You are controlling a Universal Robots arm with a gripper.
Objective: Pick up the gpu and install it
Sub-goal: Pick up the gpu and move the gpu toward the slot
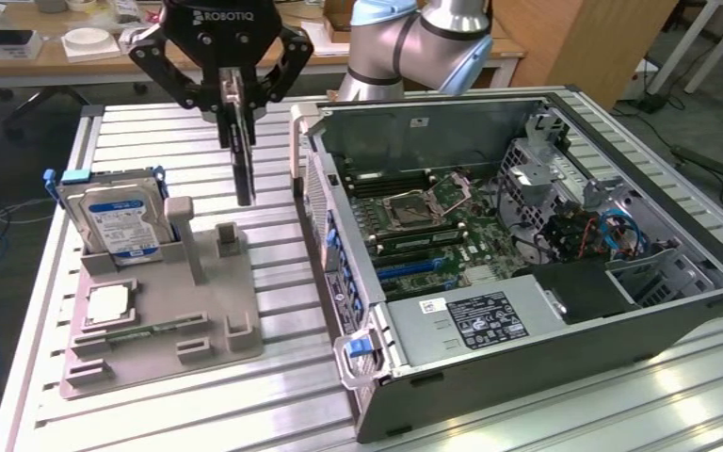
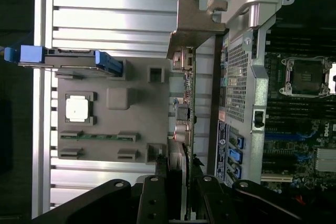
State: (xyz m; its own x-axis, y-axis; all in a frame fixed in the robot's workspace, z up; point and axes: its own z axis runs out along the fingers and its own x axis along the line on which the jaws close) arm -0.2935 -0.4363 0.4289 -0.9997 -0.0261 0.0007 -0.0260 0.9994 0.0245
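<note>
The gpu (image 1: 245, 174) hangs edge-on from my gripper (image 1: 236, 108), a thin black card held upright in the air. My gripper is shut on its upper edge. It is above the gap between the grey holder (image 1: 161, 320) and the open computer case (image 1: 525, 235), clear of both. In the wrist view the gpu (image 2: 185, 108) runs away from my fingers (image 2: 152, 198). Its silvery bracket (image 2: 197, 22) is at the far end, beside the case's rear wall.
A hard drive (image 1: 117, 221) with a blue-white label stands upright in the grey holder. A processor chip (image 1: 108, 303) and a green memory stick (image 1: 148, 331) lie in it. The motherboard (image 1: 425, 226) lies exposed inside the case. The slatted metal table (image 1: 211, 414) carries everything.
</note>
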